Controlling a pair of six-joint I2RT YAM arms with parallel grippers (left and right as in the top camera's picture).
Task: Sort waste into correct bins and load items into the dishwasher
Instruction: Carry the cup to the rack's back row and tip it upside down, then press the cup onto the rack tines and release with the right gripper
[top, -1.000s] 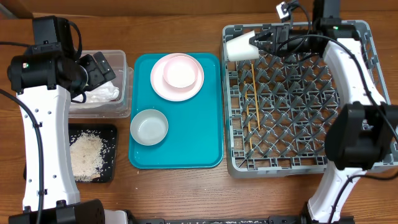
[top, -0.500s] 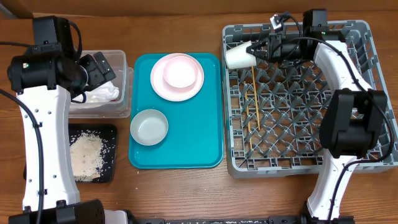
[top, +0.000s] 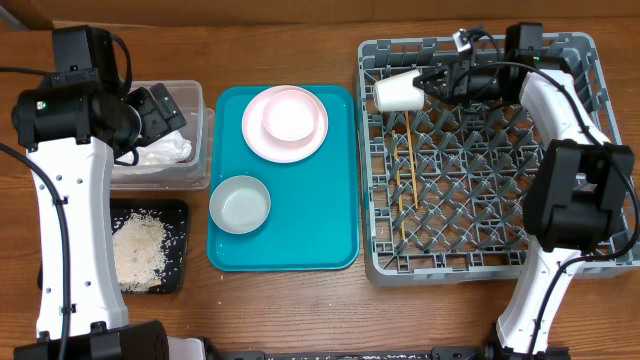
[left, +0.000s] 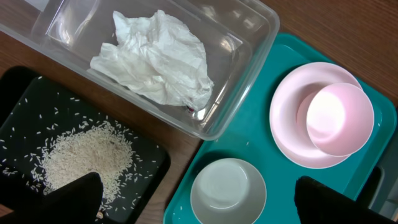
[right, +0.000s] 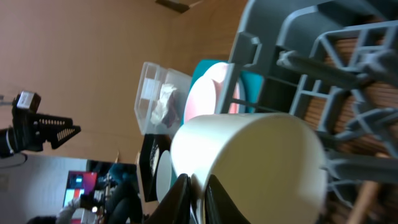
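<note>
The fingers (right: 181, 191) of your right gripper (top: 428, 82) sit close together, with the rim of the cream cup (right: 249, 155) pinched between them. The fingers (left: 73, 196) of your left gripper (top: 163, 105) stand wide apart and hold nothing.

Your right arm reaches along the far side of the grey dish rack (top: 478, 190), with its gripper pointing left. It holds the cup on its side at the rack's far left corner. Your left arm stands along the table's left edge, its wrist over the clear tub (left: 249, 37).

The teal tray (top: 300, 235) lies between tub and rack. It carries the pink plate (left: 286, 124), which has a pink bowl (left: 339, 118) resting on it, and nearer you the whitish bowl (top: 240, 204).

The black tray (left: 18, 93) sits just beside the tub and holds the rice (left: 84, 155). The chopsticks (top: 405, 170) lie on the rack floor below the cup. The crumpled napkin (left: 155, 59) is inside the tub.
</note>
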